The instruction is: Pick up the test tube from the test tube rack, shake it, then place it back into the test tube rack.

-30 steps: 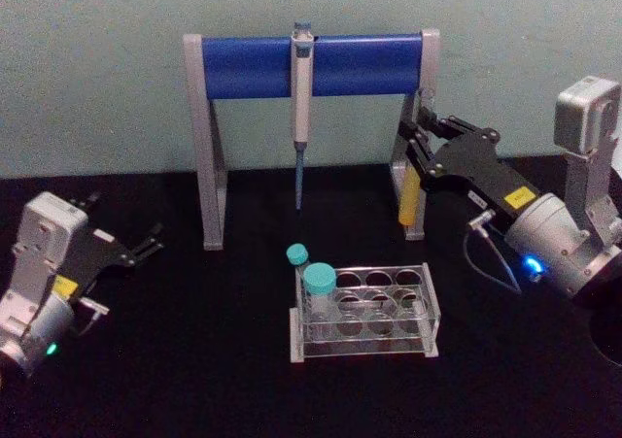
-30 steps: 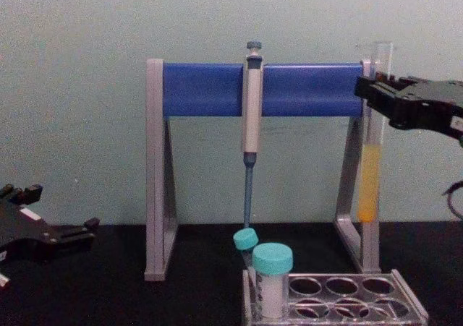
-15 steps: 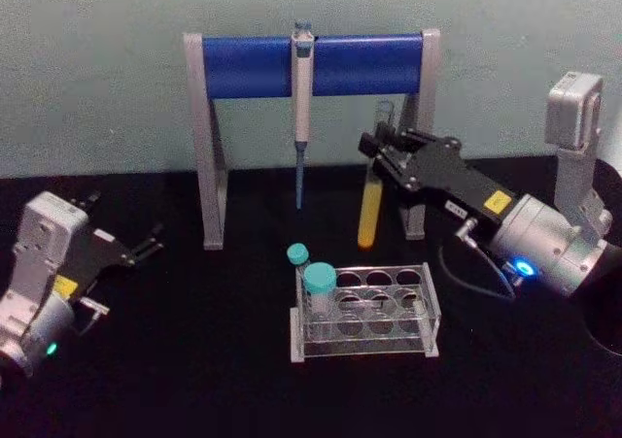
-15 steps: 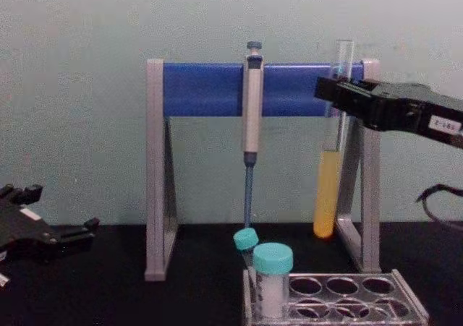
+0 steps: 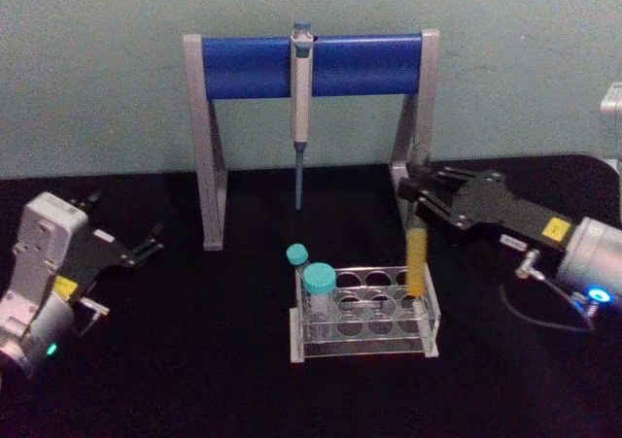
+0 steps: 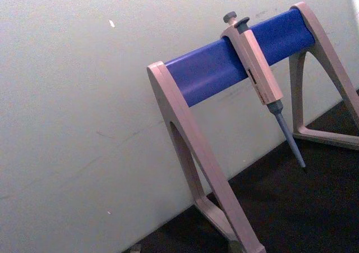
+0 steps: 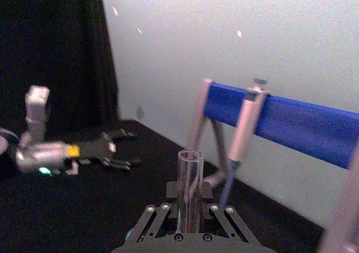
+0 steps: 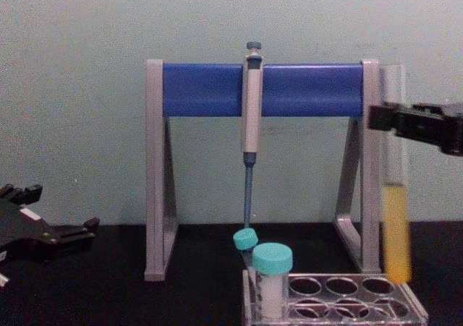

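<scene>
My right gripper point(image 5: 418, 199) is shut on the upper part of the test tube point(image 5: 416, 259), a long clear tube with yellow-orange liquid in its lower half. It hangs upright over the far right corner of the test tube rack point(image 5: 364, 341). In the chest view the test tube point(image 8: 396, 228) has its round bottom level with the top of the rack point(image 8: 333, 302), and my right gripper point(image 8: 391, 118) is well above. The right wrist view looks down on the tube's open mouth point(image 7: 189, 159). My left gripper point(image 5: 146, 247) rests open at the table's left.
Two teal-capped tubes point(image 5: 319, 281) stand in the rack's left end. Behind the rack is a grey-and-blue pipette stand point(image 5: 311, 64) with a pipette point(image 5: 301, 88) hanging at its middle. Its right leg point(image 5: 413, 156) is close behind my right gripper.
My right gripper swung the test tube left and then back right. It has come forward and down, so the tube now hangs lower, at the rack's far right corner. The left arm stayed still.
</scene>
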You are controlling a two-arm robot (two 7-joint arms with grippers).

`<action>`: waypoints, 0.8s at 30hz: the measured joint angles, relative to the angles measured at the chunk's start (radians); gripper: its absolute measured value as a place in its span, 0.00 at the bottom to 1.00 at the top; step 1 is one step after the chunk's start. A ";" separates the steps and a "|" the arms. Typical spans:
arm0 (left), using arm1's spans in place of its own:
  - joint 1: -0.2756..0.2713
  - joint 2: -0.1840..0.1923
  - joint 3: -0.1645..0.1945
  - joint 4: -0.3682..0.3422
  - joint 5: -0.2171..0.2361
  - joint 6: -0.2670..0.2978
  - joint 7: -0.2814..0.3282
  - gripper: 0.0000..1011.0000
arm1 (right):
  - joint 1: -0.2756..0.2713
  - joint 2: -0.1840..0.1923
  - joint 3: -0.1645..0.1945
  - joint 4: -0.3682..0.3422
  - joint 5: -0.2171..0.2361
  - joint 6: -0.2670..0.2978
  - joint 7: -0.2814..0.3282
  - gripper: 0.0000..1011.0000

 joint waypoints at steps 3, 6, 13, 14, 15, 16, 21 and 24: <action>0.000 0.000 0.000 0.000 0.000 0.000 0.000 0.99 | -0.017 0.035 0.010 -0.038 -0.042 0.011 -0.063 0.23; 0.000 0.000 0.000 0.000 0.000 0.000 0.000 0.99 | -0.023 0.055 0.006 -0.065 -0.116 0.010 -0.145 0.23; 0.000 0.000 0.000 0.000 0.000 0.000 0.000 0.99 | -0.014 0.002 -0.015 -0.054 -0.279 -0.082 -0.276 0.23; 0.000 0.000 0.000 0.000 0.000 0.000 0.000 0.99 | -0.012 -0.010 -0.016 -0.046 -0.287 -0.101 -0.283 0.23; 0.000 0.000 0.000 0.000 0.000 0.000 0.000 0.99 | -0.010 -0.022 -0.018 -0.038 -0.293 -0.119 -0.287 0.23; 0.000 0.000 0.000 0.000 0.000 0.000 0.000 0.99 | -0.003 -0.049 -0.020 -0.016 -0.297 -0.153 -0.291 0.23; 0.000 0.000 0.000 0.000 0.000 0.000 0.000 0.99 | 0.013 -0.114 -0.017 0.043 -0.260 -0.222 -0.261 0.23; 0.000 0.000 0.000 0.000 0.000 0.000 0.000 0.99 | 0.024 -0.147 -0.012 0.076 -0.211 -0.243 -0.218 0.23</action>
